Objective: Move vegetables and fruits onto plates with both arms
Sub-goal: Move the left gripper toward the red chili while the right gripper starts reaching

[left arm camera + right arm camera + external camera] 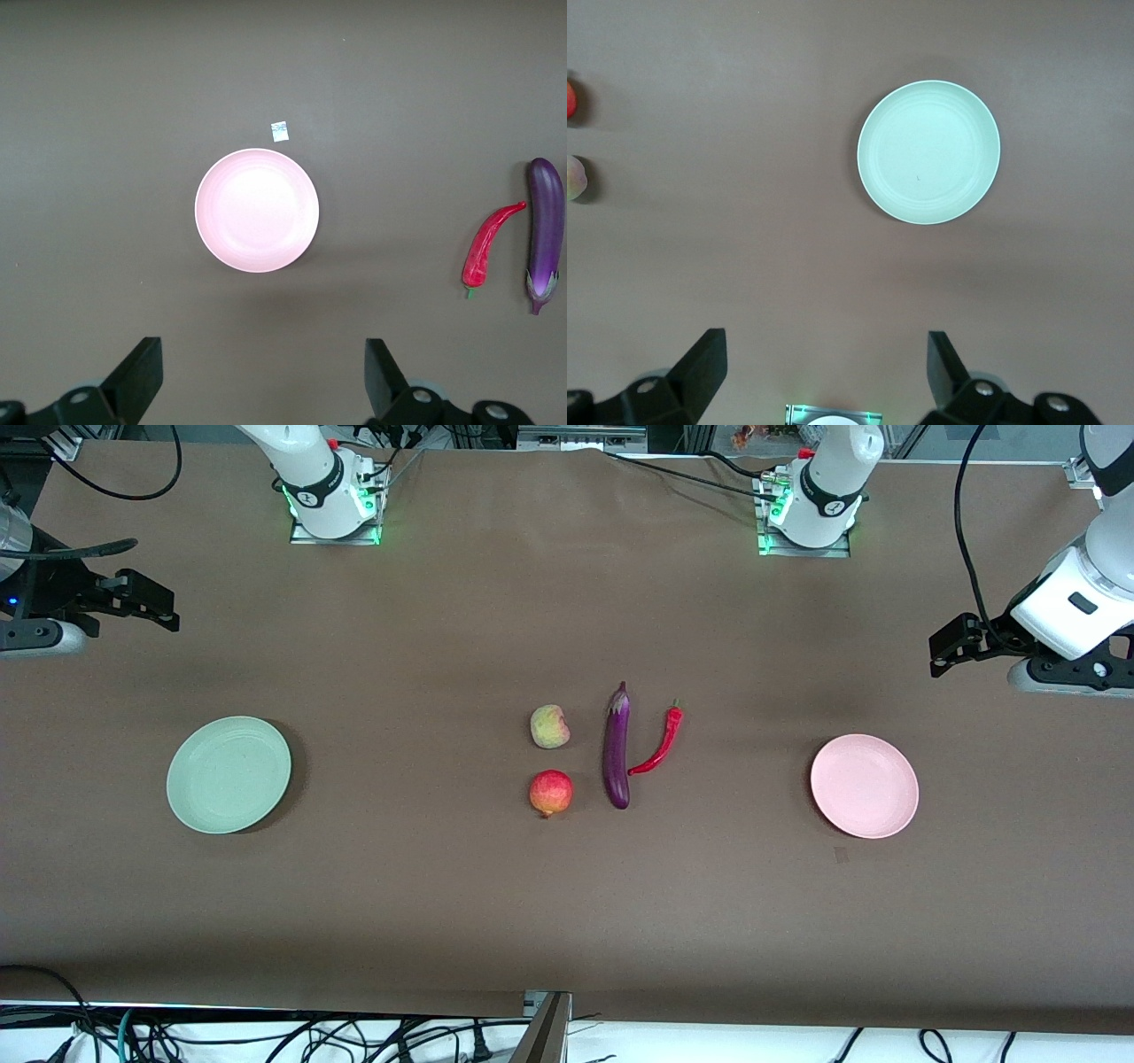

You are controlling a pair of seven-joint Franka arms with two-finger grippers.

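The purple eggplant (617, 748) lies mid-table with the red chili (663, 740) beside it, toward the left arm's end. The pale yellow-green fruit (549, 726) and the red fruit (550, 793) sit on the eggplant's right-arm side, the red one nearer the camera. The mint plate (229, 774) lies toward the right arm's end, the pink plate (864, 786) toward the left arm's end; both are empty. My left gripper (943, 651) hangs open over bare cloth beside the pink plate (257, 210). My right gripper (164, 607) hangs open over bare cloth beside the mint plate (928, 151).
A small paper tag (841, 856) lies on the brown cloth just nearer the camera than the pink plate. The two arm bases (335, 509) (811, 518) stand at the table's edge farthest from the camera. Cables run along the nearest edge.
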